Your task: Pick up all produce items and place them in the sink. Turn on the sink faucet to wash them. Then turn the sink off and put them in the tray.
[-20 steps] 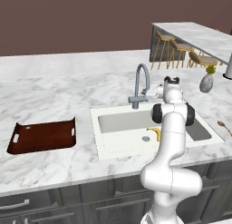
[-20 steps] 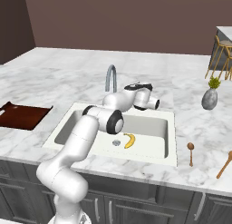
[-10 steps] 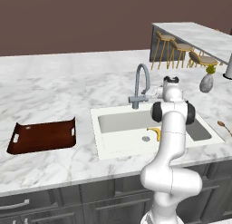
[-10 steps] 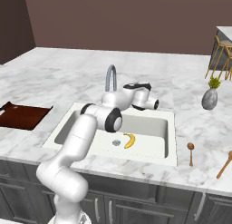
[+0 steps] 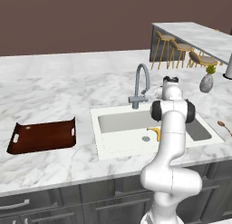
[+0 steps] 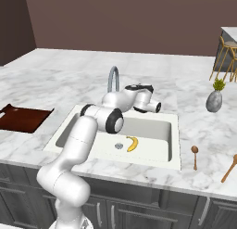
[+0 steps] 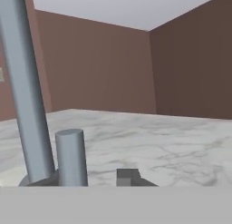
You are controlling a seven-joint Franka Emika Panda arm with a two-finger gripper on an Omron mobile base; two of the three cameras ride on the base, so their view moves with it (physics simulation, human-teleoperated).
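Open jaws: we see our gripper with its fingers apart, beside the tall grey metal gooseneck faucet. At 6 o'clock from it, nearer us, the small curved yellow banana lies in the white rectangular sink, just right of the drain. Far off at 9 o'clock sits the reddish-brown wooden tray.

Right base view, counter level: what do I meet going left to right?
Tray → faucet → banana in the sink → small wooden spoon → grey vase with a plant → longer wooden spoon.
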